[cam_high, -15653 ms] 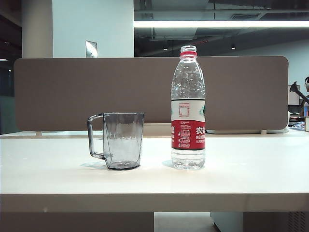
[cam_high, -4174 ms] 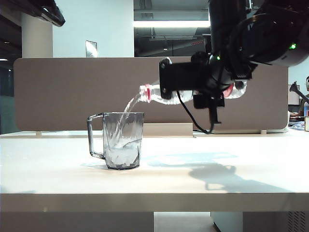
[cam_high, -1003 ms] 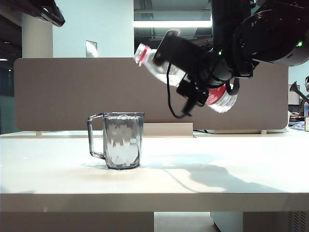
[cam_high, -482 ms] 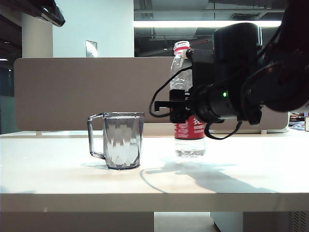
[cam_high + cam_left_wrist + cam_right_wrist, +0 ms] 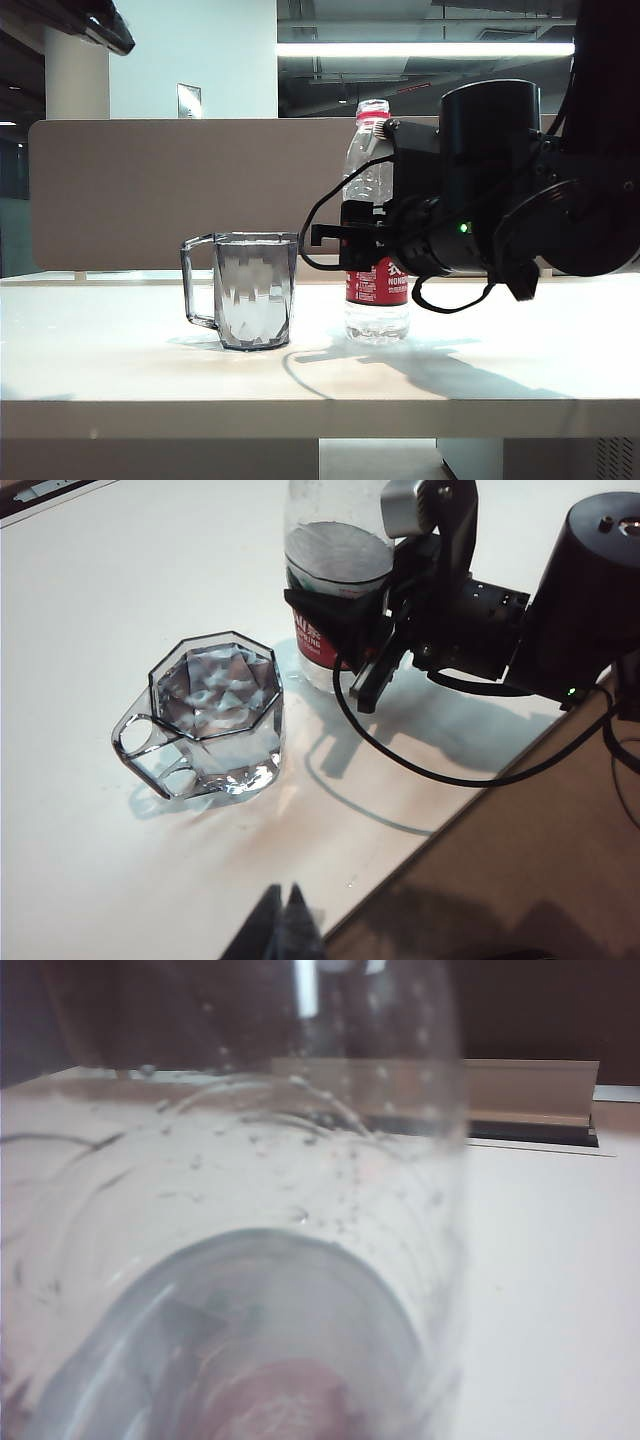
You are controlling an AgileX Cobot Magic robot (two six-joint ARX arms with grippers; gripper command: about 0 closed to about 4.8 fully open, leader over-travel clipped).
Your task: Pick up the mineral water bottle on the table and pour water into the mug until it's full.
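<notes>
bottle: mineral water bottle (image 5: 376, 225) upright on the desk (image 5: 120, 370), centre of the exterior frame, just right of the mug; base on the surface, red neck ring at top, cap off as far as I can see. Mostly empty, a little water at the bottom. Red label partly hidden by the gripper.
mug: grey faceted mug (image 5: 254, 290) left of centre in the exterior frame, handle pointing left. Water (image 5: 217, 679) near the brim, surface rippled in the left wrist view. Mug and bottle near each other, not touching.
right gripper: right gripper (image 5: 362, 243) at mid-height of the bottle, coming in from the right side of the exterior frame, arm roughly level. Jaws opening around the bottle at the label band; the left wrist view (image 5: 352, 630) shows them on either side of it. Right wrist view is filled by the bottle wall (image 5: 250, 1260) close up, droplets inside.
left gripper: left gripper (image 5: 283, 928) only as dark tips at the bottom edge of the left wrist view, above the desk's front edge, well apart from mug and bottle. Jaws look together, holding nothing.
desk: white top, shadow of arm and cable right of the mug.
cable: black loop (image 5: 420, 770) hanging from the right gripper.
</notes>
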